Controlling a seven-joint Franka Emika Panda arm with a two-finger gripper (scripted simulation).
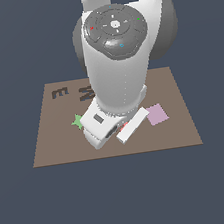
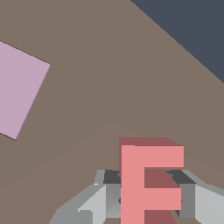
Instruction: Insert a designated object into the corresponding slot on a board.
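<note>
Hand (image 2: pixel 146 197) straddles the red E (image 2: pixel 148 183), fingers either side; can't tell if it's clamped. E sits mid-board (image 1: pixel 177 130). E slot (image 1: pixel 59 93) lies far-left of hand, beside M recess (image 1: pixel 86 93).

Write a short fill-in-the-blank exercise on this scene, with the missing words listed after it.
1. The gripper has its fingers on either side of the salmon-red block shaped like the letter ___.
2. The flat square lying on the board is ___ in colour.
3. The green shape beside the arm is a ___.
4. The E-shaped slot sits near the board's far edge, toward the exterior view's ___.

Missing words: E; pink; star; left
</note>
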